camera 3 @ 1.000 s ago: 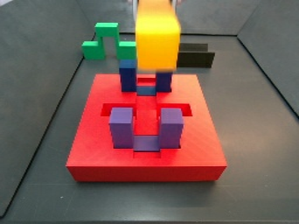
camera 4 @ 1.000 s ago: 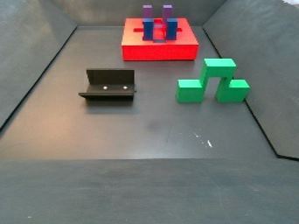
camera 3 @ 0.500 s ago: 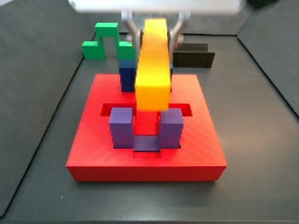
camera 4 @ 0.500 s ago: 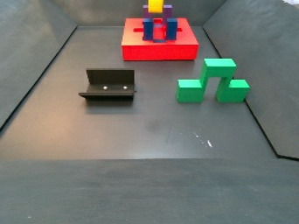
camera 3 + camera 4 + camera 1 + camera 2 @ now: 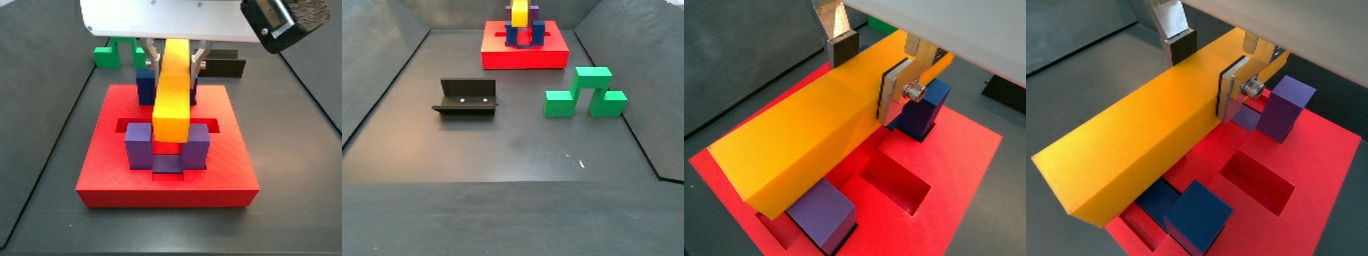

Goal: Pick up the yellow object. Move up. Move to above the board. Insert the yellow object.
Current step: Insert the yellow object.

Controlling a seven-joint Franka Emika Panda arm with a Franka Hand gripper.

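Observation:
The yellow object (image 5: 174, 90), a long yellow-to-orange bar, is held lengthwise over the board (image 5: 107, 170), a red square block with recessed slots. My gripper (image 5: 175, 58) is shut on the bar's far part, fingers on its two long sides, as both wrist views show (image 5: 871, 70) (image 5: 1209, 70). The bar runs along the board's middle line, between the blue posts (image 5: 144, 85). Its near end sits at the tops of the purple posts (image 5: 139, 145). A side view shows the bar (image 5: 519, 14) above the board (image 5: 529, 58); the gripper is cut off there.
A green stepped block (image 5: 585, 92) lies on the floor to one side of the board. The fixture (image 5: 468, 98) stands on the other side. Grey walls close in the floor on all sides.
The bar has come down from high above the board to between the posts. The gripper body has dropped into a side view.

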